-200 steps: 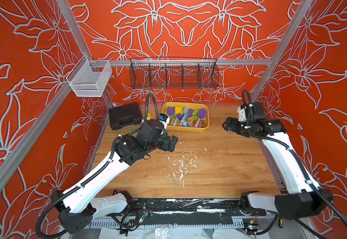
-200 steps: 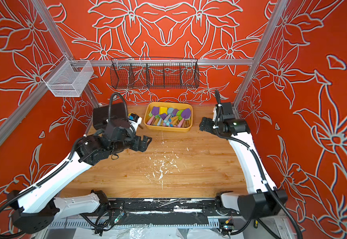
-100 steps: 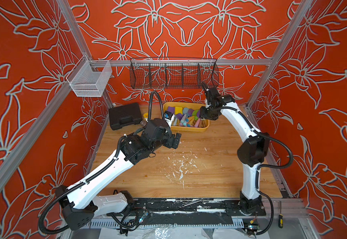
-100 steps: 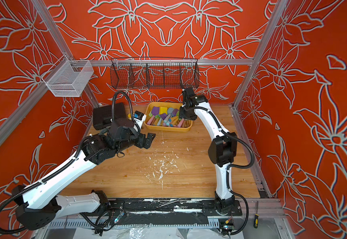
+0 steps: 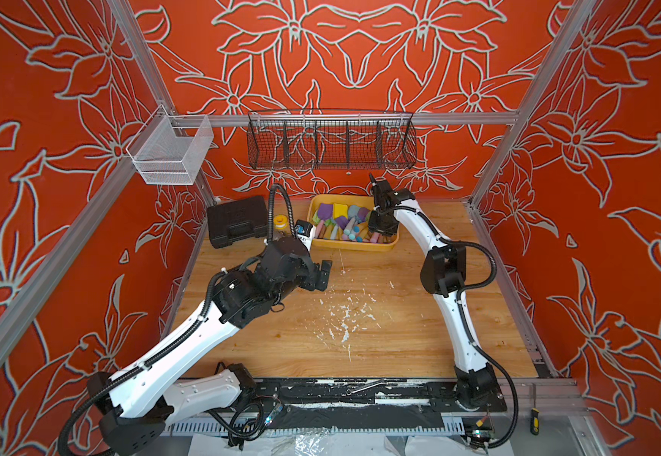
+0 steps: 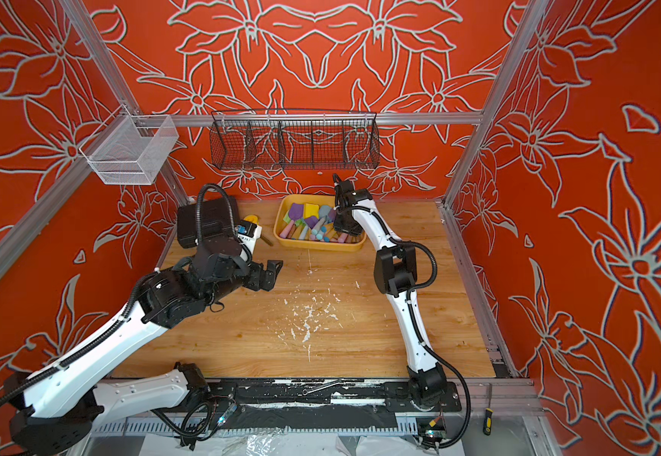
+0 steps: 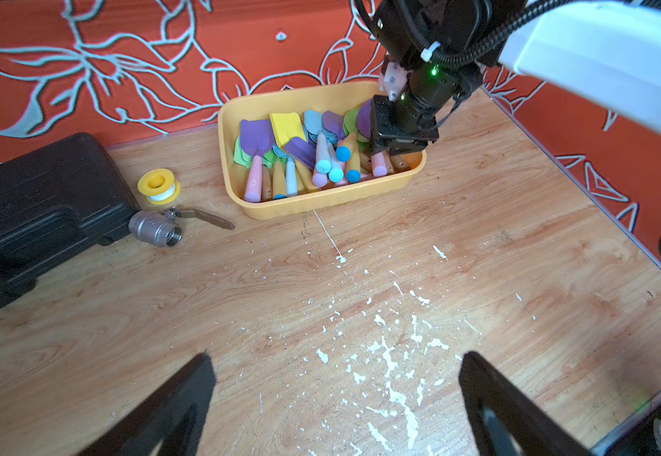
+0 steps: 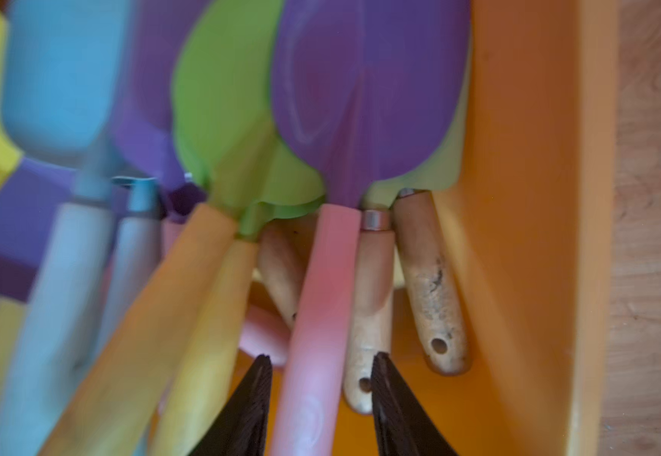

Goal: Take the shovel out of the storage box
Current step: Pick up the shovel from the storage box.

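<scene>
The yellow-orange storage box (image 5: 354,248) (image 6: 321,247) (image 7: 321,199) stands at the back of the table, full of several coloured shovels. My right gripper (image 8: 322,357) (image 5: 380,233) (image 6: 346,233) reaches down into its right end. Its jaws stand partly closed on either side of the pink handle (image 8: 321,316) of a purple-bladed shovel (image 8: 364,98). The tip of a wooden handle (image 8: 368,316) lies between them too, and a thin gap shows at one finger. My left gripper (image 7: 335,355) (image 5: 323,274) (image 6: 271,274) hangs wide open over bare wood in front of the box, holding nothing.
A black tool case (image 5: 236,221) sits at the back left, with a yellow tape roll (image 7: 158,184) and a metal valve (image 7: 155,229) between it and the box. A black wire basket (image 5: 331,144) and a white mesh basket (image 5: 169,152) hang above. White flecks (image 7: 388,355) dot the table.
My right arm has swung in from the right side to the box and dropped into it, its jaws narrowing round the pink handle. The left arm edged slightly to the left.
</scene>
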